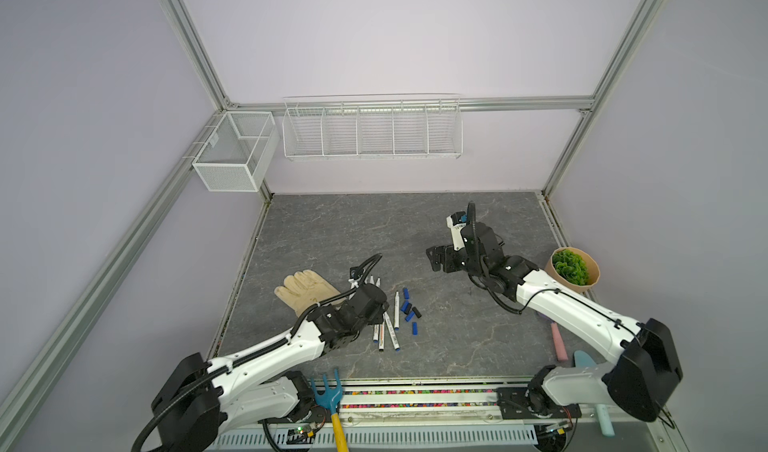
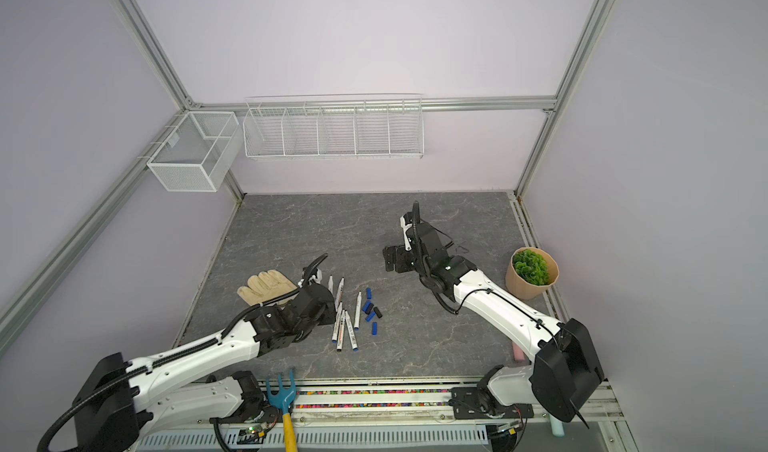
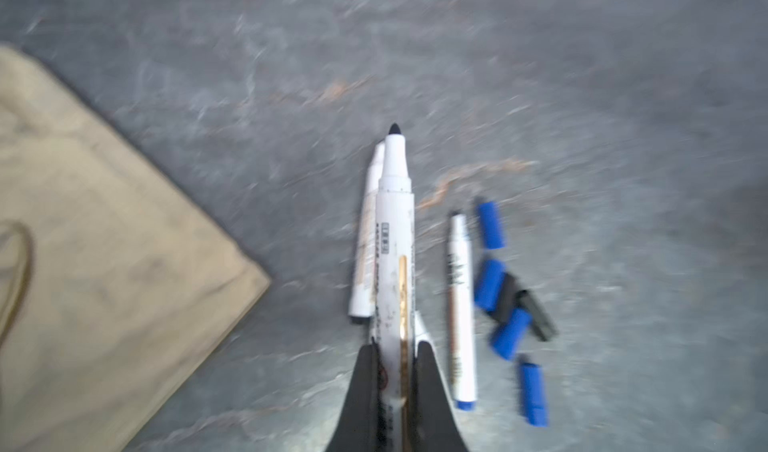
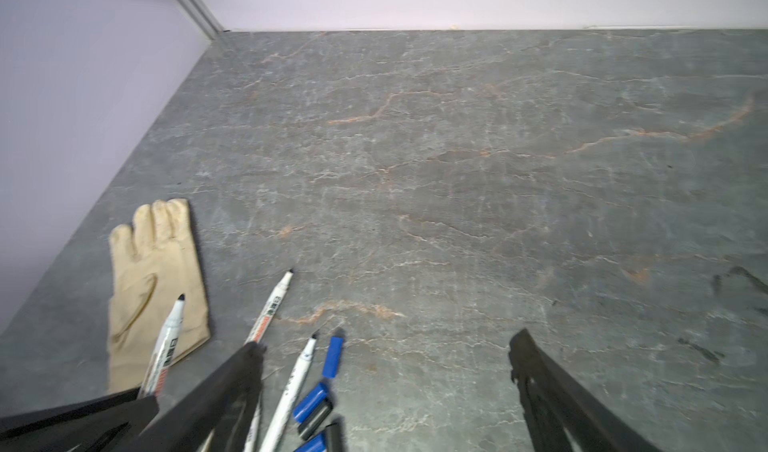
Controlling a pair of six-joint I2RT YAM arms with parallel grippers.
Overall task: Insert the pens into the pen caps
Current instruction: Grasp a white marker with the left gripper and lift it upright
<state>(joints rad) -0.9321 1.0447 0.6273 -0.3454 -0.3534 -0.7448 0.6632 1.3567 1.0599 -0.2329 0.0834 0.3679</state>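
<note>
My left gripper is shut on a white pen with a black tip, gripping its rear half. The right wrist view shows that pen raised over the glove. The other pens lie side by side on the grey table, just right of the left wrist in both top views. Several blue and black pen caps lie loose in a cluster right of the pens; in the left wrist view the caps are beside a blue-ended pen. My right gripper hangs open and empty, back right of the caps.
A beige glove lies left of the pens. A potted green plant stands at the right edge. A pink object lies under the right arm. A blue garden fork rests at the front rail. Wire baskets hang on the back wall.
</note>
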